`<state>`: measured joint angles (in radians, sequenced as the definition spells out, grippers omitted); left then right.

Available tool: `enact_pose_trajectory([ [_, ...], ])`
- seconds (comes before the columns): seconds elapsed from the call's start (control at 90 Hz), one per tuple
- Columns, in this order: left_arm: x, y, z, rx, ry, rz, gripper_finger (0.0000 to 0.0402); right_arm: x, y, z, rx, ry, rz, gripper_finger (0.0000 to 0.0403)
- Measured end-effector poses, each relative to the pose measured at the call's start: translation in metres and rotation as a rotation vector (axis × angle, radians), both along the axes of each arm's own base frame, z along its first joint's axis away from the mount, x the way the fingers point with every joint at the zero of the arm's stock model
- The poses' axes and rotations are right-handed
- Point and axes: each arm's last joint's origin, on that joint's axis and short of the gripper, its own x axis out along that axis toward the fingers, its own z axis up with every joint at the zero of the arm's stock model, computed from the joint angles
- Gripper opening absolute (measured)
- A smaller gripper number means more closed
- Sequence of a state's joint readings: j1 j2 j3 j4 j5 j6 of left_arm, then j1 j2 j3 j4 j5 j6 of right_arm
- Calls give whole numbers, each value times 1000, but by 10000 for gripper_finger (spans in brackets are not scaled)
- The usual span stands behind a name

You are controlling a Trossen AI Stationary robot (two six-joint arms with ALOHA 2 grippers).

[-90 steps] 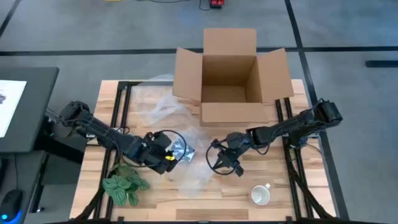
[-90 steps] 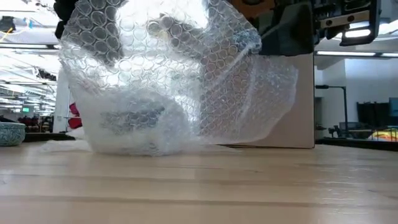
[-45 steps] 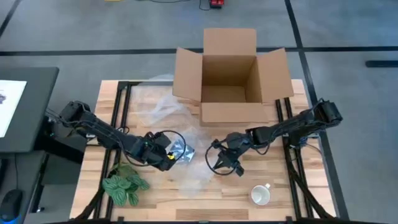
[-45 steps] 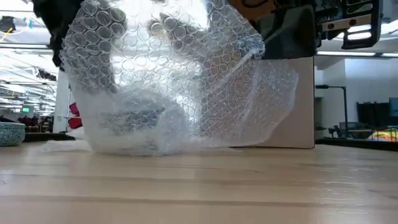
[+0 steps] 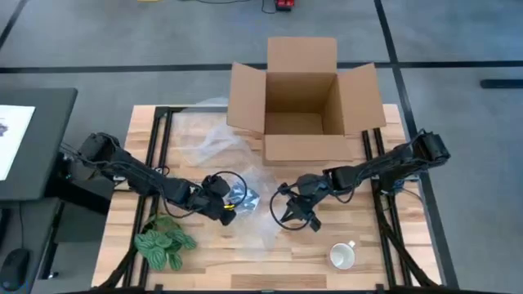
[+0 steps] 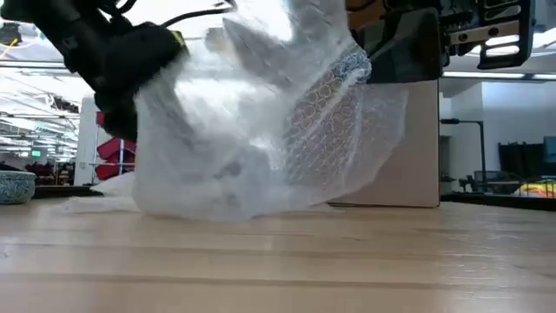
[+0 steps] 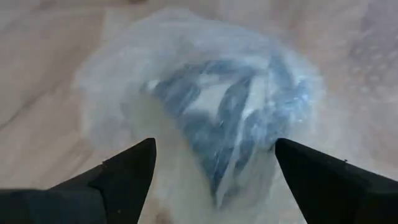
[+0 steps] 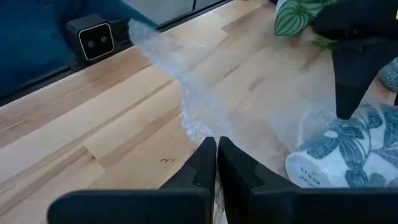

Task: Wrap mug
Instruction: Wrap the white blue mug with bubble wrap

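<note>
A white mug with a blue leaf pattern lies on its side on the table under a sheet of clear bubble wrap. My left gripper is open, one finger on each side of the wrapped mug. To the mug's right, my right gripper is shut on the wrap. It holds that part raised above the table, and the sheet drapes over the mug. My left gripper stands level at the wrapped mug; whether its fingers touch the wrap cannot be told. My right gripper pinches a bunched part of the bubble wrap between its two shut fingers. That part is lifted off the table, and the rest slopes down slack onto the table and the mug.
An open cardboard box stands at the far edge. A plain white mug sits near the front right, a green leafy plant at the front left, and a patterned bowl at the left edge in the low view.
My left gripper has moved down and toward the table's right, up to the wrapped mug. The left upper part of the raised wrap has sunk and drawn in toward the right, while the part in my right gripper has stayed up.
</note>
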<state>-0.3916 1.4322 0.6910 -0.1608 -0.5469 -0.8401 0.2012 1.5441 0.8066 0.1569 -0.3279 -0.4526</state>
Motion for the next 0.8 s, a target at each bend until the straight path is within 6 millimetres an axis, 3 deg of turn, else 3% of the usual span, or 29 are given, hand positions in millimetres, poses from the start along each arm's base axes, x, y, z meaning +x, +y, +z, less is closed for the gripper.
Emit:
enact_pose_trajectory([
  [0.178,0,0,-7,-2,-53,-21,312,0,0,0,0,1,0,0],
  [0.278,-1,0,-10,-14,-57,-11,288,0,1,0,0,1,2,0],
  [0.389,0,0,-8,-7,-63,-22,231,0,1,0,-1,5,2,0],
  [0.678,18,-8,21,33,-137,-121,27,-2,7,-1,-1,12,21,0],
  [0.8,29,-12,44,62,-166,-150,14,-3,9,-2,-27,15,24,0],
])
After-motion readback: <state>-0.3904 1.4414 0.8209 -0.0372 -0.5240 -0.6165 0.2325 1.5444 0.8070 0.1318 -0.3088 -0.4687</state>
